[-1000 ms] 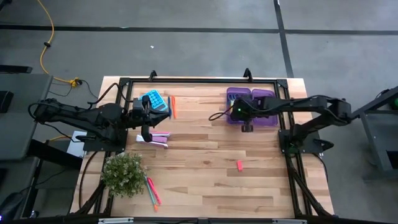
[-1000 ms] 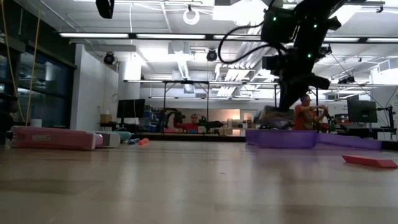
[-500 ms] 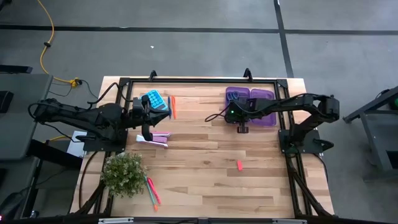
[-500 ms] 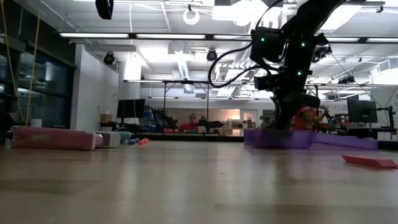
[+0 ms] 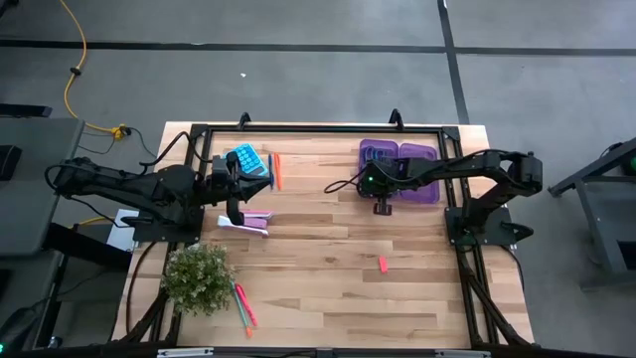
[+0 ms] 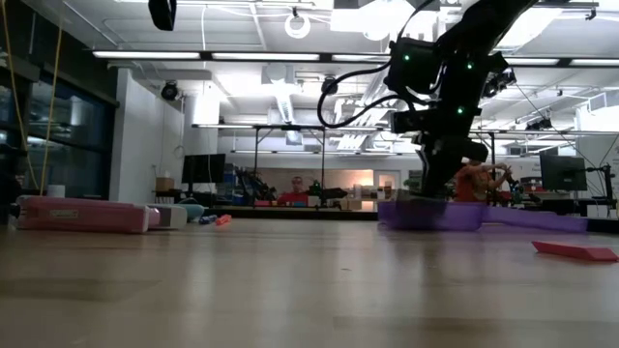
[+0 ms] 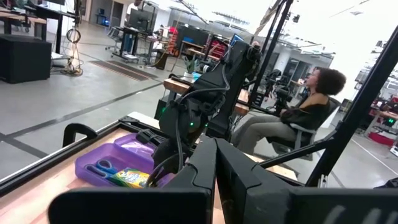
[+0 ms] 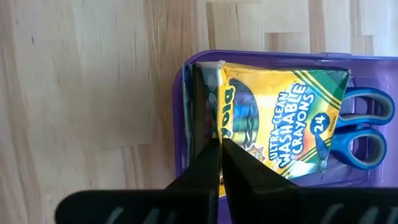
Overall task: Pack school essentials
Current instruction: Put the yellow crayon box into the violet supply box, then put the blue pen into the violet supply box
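The translucent purple case (image 5: 417, 157) lies open at the table's far right. In it, in the right wrist view, lie the yellow-green crayon box (image 8: 280, 118) and the blue-handled scissors (image 8: 364, 130). My right gripper (image 8: 220, 140) is shut and points down over the box's end by the case wall (image 8: 185, 124). The pink eraser (image 5: 383, 264) lies flat on the table nearer the near edge. An orange pen (image 5: 277, 169) lies far left, and more pens (image 5: 242, 303) lie by the plant. My left gripper (image 5: 234, 211) is shut and waits at the left. My right gripper comes from above, pointing down, with its shut fingers (image 8: 208, 155) over the crayon box's end (image 8: 214, 81) beside the case wall. I cannot tell whether they touch the box. The box lies flat in the case.
A bushy green plant (image 5: 199, 276) stands at the near left. A blue thing (image 5: 246, 159) and a pink-and-white thing (image 5: 250, 221) lie close to my left gripper. Bare wood spreads across the middle. A black frame rims the table. A person (image 7: 298, 112) sits beyond the right side.
My right gripper has moved a little toward the table's left and come down to the purple case, where it now stands low over the compartment with the crayon box.
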You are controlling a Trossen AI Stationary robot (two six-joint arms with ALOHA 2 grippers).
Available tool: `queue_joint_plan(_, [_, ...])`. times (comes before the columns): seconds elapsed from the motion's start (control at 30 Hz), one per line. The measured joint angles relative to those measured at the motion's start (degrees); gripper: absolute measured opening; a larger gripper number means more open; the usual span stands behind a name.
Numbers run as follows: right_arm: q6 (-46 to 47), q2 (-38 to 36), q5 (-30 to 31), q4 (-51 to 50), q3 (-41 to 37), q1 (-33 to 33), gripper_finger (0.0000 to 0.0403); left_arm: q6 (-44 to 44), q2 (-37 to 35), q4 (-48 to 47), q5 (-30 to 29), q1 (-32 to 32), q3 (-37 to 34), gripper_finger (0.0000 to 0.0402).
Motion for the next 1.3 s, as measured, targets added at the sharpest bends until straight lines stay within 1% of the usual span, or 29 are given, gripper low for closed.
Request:
queue_joint_plan(0.13, [0.9, 0.0, -0.1, 0.1, 0.0, 0.0, 0.0003, 0.0, 0.0, 0.0, 0.0, 0.0, 0.0, 0.0000])
queue_joint_plan(0.23, [0.9, 0.0, -0.5, 0.1, 0.0, 0.0, 0.0021, 0.0, 0.0, 0.0, 0.0, 0.0, 0.0, 0.0000])
queue_joint_plan(0.33, [0.9, 0.0, -0.4, 0.1, 0.0, 0.0, 0.0056, 0.0, 0.0, 0.0, 0.0, 0.0, 0.0, 0.0000])
queue_joint_plan(0.43, [0.7, 0.0, 1.4, -0.3, 0.3, 0.0, 0.0097, 0.0, 0.0, 0.0, 0.0, 0.0, 0.0, 0.0000])
queue_joint_plan(0.53, [0.9, -0.3, 3.3, -2.4, 2.3, 0.0, 0.0131, 0.0, 0.0, 0.0, 0.0, 0.0, 0.0, 0.0000])
queue_joint_plan(0.6, [0.7, -1.3, 4.1, -5.1, 3.9, 0.0, 0.0147, 0.0, 0.0, 0.0, 0.0, 0.0, 0.0, 0.0000])
queue_joint_plan(0.67, [0.7, -3.4, 4.2, -8.0, 5.2, 0.0, 0.0157, 0.0, 0.0, 0.0, 0.0, 0.0, 0.0, 0.0000])
queue_joint_plan(0.73, [2.8, -6.9, 4.3, -10.3, 5.7, 0.0, 0.0161, 0.0, 0.0, 0.0, 0.0, 0.0, 0.0, 0.0000])
queue_joint_plan(0.83, [10.4, -14.1, 4.0, -13.7, 5.7, 0.0, 0.0162, 0.0, 0.0, 0.0, 0.0, 0.0, 0.0, 0.0000])
queue_joint_plan(0.9, [16.4, -19.8, 3.8, -12.9, 4.9, 0.4, 0.0162, 0.0, 0.0, 0.0, 0.0, 0.0, 0.0, 0.0000])
queue_joint_plan(0.97, [22.7, -26.2, 3.5, -9.0, 1.8, 1.7, 0.0163, 0.0, 0.0, -0.1, 0.0, 0.0, 0.0, 0.0000])
queue_joint_plan(1.03, [29.3, -32.6, 3.2, -2.8, -2.8, 3.9, 0.0163, 0.0, 0.0, -0.2, 0.0, 0.0, 0.0, 0.0000])
queue_joint_plan(1.13, [36.9, -41.1, 2.6, 11.4, -11.0, 7.9, 0.0163, 0.0, 0.0, -0.2, 0.0, 0.0, 0.0, 0.0000])
queue_joint_plan(1.23, [37.9, -46.2, 2.0, 29.7, -18.5, 11.4, 0.0163, 0.0, 0.0, -0.2, 0.0, 0.0, 0.0, 0.0000])
queue_joint_plan(1.3, [35.2, -47.7, 1.8, 41.5, -22.0, 13.2, 0.0163, -0.1, 0.0, -0.2, 0.2, 0.0, 0.0, 0.0000])
